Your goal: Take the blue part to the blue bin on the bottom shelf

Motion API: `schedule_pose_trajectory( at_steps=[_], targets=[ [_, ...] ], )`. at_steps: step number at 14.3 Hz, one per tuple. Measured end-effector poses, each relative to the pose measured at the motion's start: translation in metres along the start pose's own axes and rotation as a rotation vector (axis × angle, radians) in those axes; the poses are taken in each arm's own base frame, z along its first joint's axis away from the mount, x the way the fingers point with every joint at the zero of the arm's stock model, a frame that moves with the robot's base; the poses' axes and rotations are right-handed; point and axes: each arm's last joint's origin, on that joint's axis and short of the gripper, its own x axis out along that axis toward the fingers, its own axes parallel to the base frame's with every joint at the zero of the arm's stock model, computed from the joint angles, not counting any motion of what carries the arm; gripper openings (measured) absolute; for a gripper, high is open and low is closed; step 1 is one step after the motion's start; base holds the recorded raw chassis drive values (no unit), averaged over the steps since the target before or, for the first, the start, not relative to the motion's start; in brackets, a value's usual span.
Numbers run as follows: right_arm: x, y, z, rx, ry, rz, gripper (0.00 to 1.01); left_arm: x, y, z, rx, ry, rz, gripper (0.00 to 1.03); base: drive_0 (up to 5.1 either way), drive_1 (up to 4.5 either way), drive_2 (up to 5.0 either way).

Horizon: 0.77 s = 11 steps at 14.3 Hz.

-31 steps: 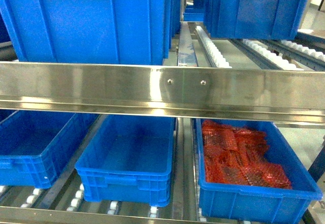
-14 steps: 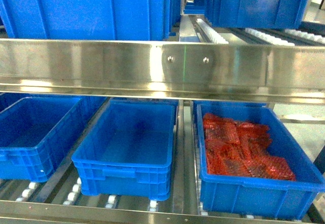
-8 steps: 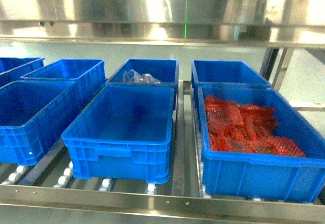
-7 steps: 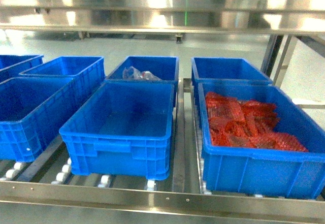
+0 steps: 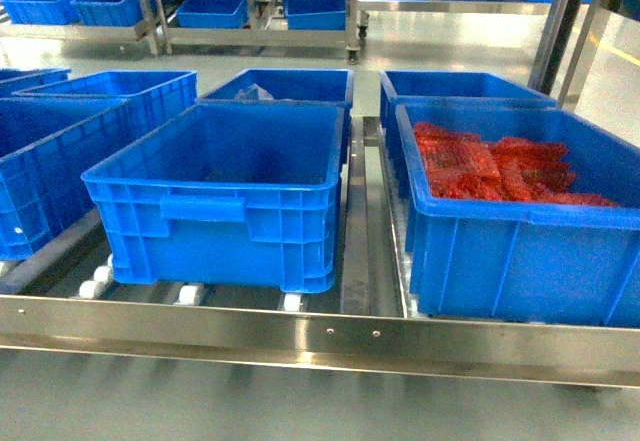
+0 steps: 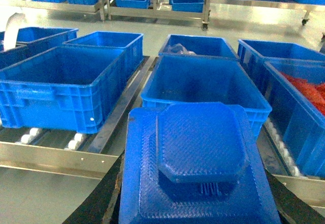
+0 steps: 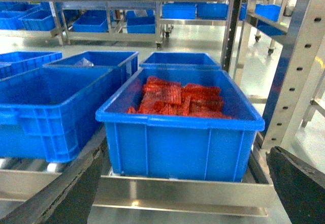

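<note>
Alignment between the carried piece and the open crate was what the coming move turned on. In the left wrist view we saw the blue part (image 6: 198,153) filling the near foreground, flanked low on both sides by the dark fingers (image 6: 99,206) of the left gripper (image 6: 195,209); we judged those fingers clamped on it, though the contact itself was hidden beneath the part. Straight ahead of it, just past the steel front rail of the bottom shelf (image 5: 330,333), stood the blue bin (image 6: 203,84), empty as far as we could see, its long axis running from near to far, away from the fingers. The part sat slightly left of the bin's centre line and appeared to be above the height of its near rim. To the right stood the crate with red packets (image 5: 510,176), and behind the bin the crate with a clear plastic bag (image 5: 280,86); neither was the target. The right gripper (image 7: 183,201) faced the red-packet crate with its fingers spread wide and nothing between them, so we judged the left arm the one to go forward and release over the bin.
</note>
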Motion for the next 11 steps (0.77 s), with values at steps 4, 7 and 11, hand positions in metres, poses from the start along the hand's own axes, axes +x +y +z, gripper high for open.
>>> schedule_pose_trajectory(
  at_steps=[4, 7, 11],
  targets=[
    [0.0000, 0.0000, 0.0000, 0.000, 0.000, 0.000, 0.98, 0.0000, 0.0000, 0.0000, 0.000, 0.000, 0.000, 0.43, 0.0, 0.00, 0.0],
    [0.0000, 0.0000, -0.0002, 0.000, 0.002, 0.001, 0.98, 0.0000, 0.0000, -0.0003, 0.001, 0.003, -0.001, 0.43, 0.0, 0.00, 0.0],
    [0.0000, 0.0000, 0.0000, 0.000, 0.000, 0.000, 0.98, 0.0000, 0.0000, -0.0002, 0.000, 0.001, 0.000, 0.43, 0.0, 0.00, 0.0]
  ],
)
